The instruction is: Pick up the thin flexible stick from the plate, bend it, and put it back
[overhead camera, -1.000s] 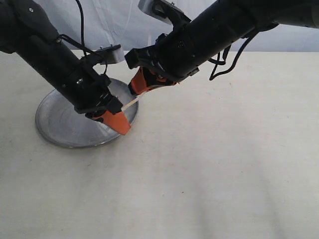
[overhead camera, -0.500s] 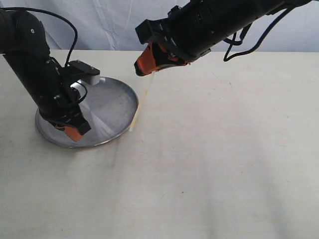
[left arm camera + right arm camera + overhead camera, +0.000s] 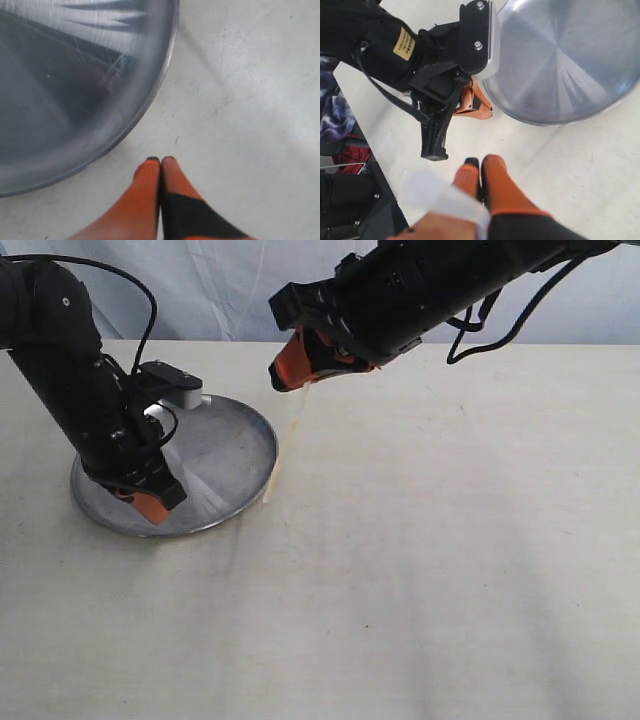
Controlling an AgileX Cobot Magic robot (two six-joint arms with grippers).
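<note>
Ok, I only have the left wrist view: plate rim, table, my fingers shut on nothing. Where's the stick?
Observer: The right gripper holds the thin flexible stick by its upper end, raised above the table.
Operator: Where does its lower end sit?
Observer: It hangs down to just beside the rim of the plate, on the side toward the right arm; I can't tell whether it touches.
Operator: And my left gripper?
Observer: The left gripper is low by the plate's near rim, apart from the stick.
</note>
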